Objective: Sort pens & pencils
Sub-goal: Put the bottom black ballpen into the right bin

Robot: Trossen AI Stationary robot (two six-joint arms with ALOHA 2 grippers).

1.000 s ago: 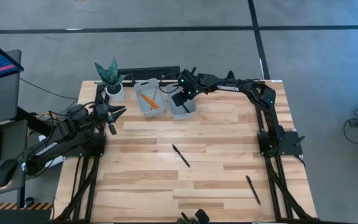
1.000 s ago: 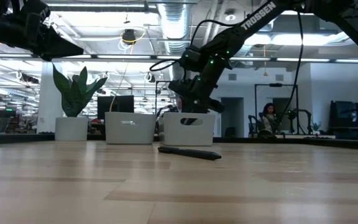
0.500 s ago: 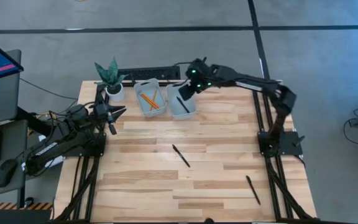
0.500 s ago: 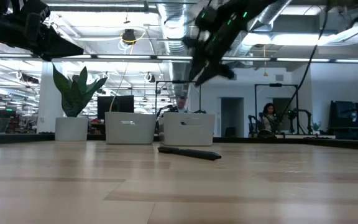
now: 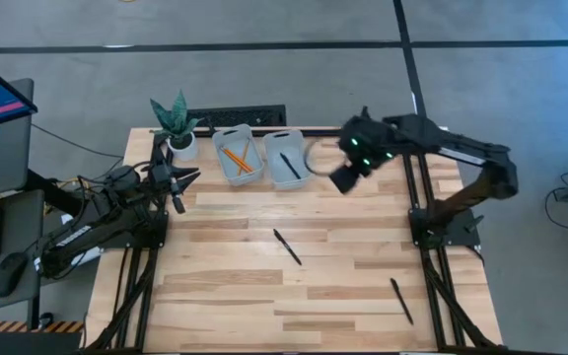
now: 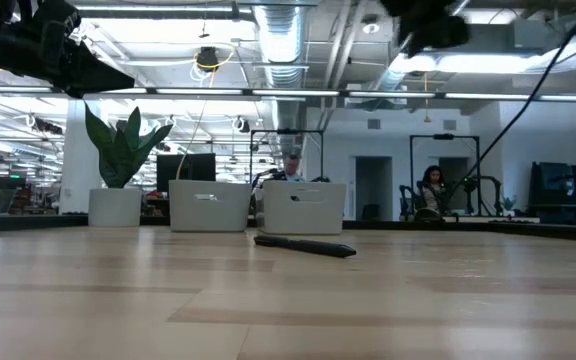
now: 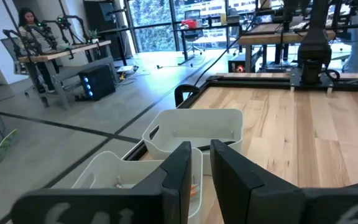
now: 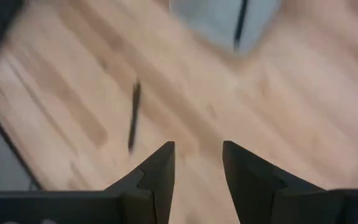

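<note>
Two orange pencils (image 5: 237, 158) lie crossed in the left white bin (image 5: 227, 170). One black pen (image 5: 289, 164) lies in the right white bin (image 5: 301, 170). Another pen (image 5: 287, 247) lies on the table's middle and a third pen (image 5: 401, 300) near the front right. My right gripper (image 5: 341, 179) hangs open and empty high above the table, right of the bins; its wrist view shows the gripper (image 8: 199, 155) to the side of the middle pen (image 8: 133, 118). My left gripper (image 5: 193, 177) waits level at the far left, its fingers (image 7: 182, 171) a narrow gap apart, holding nothing.
A potted plant (image 5: 177, 123) stands at the far left corner beside the bins. A dark keyboard (image 5: 235, 117) lies behind the table's far edge. Bare wood stretches across the near half of the table. People sit in the room beyond the table.
My right gripper has risen out of the right bin and swung toward the table's right edge, tipping as it went. A black pen lies in that bin where the gripper was.
</note>
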